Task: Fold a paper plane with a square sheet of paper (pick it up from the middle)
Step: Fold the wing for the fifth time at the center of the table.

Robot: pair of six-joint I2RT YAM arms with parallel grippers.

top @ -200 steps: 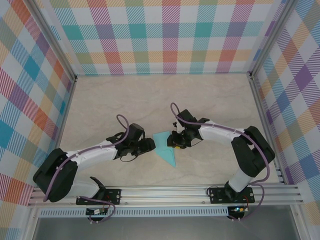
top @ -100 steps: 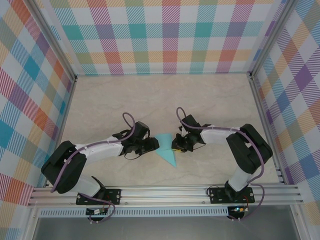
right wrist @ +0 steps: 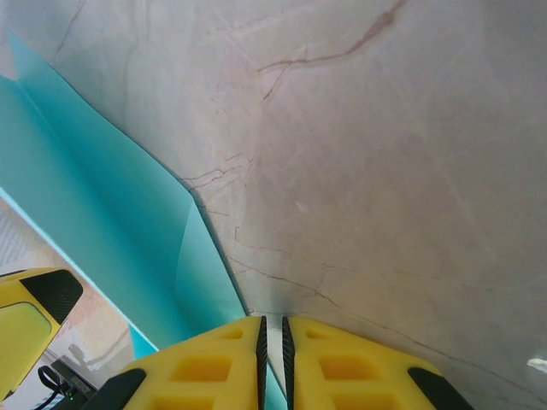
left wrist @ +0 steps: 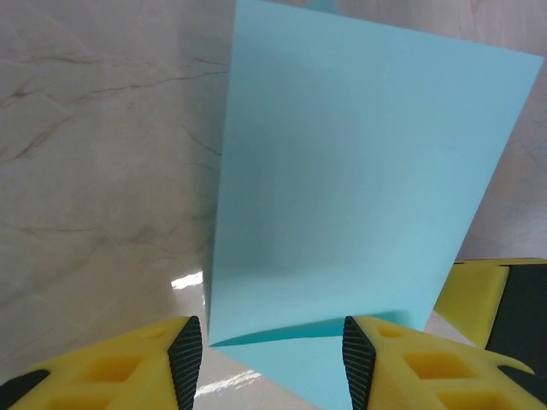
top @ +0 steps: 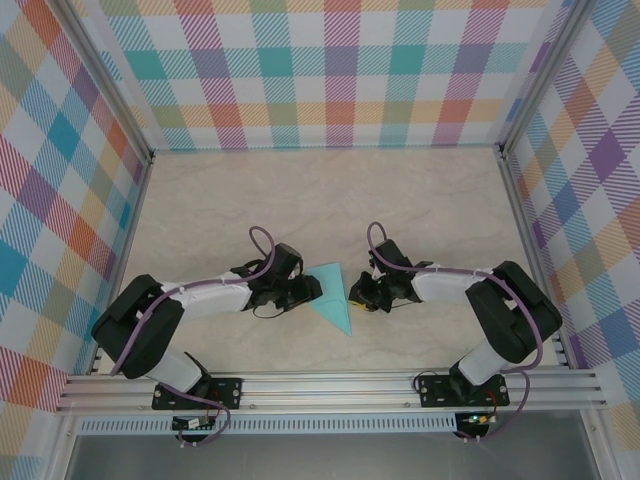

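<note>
Cyan plane [top: 333, 297] on table [top: 300, 200], front centre between both arms, left gripper [left wrist: 272, 342] spread open around its raised flap, right gripper [right wrist: 273, 329] nearly closed at the opposite edge

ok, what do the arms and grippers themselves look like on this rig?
Both are alike. The left arm and right arm have white links and black joints, with a purple cable looping along each. The left gripper and right gripper have yellow moulded fingers with rectangular pockets and black pads. No markings are legible.
</note>
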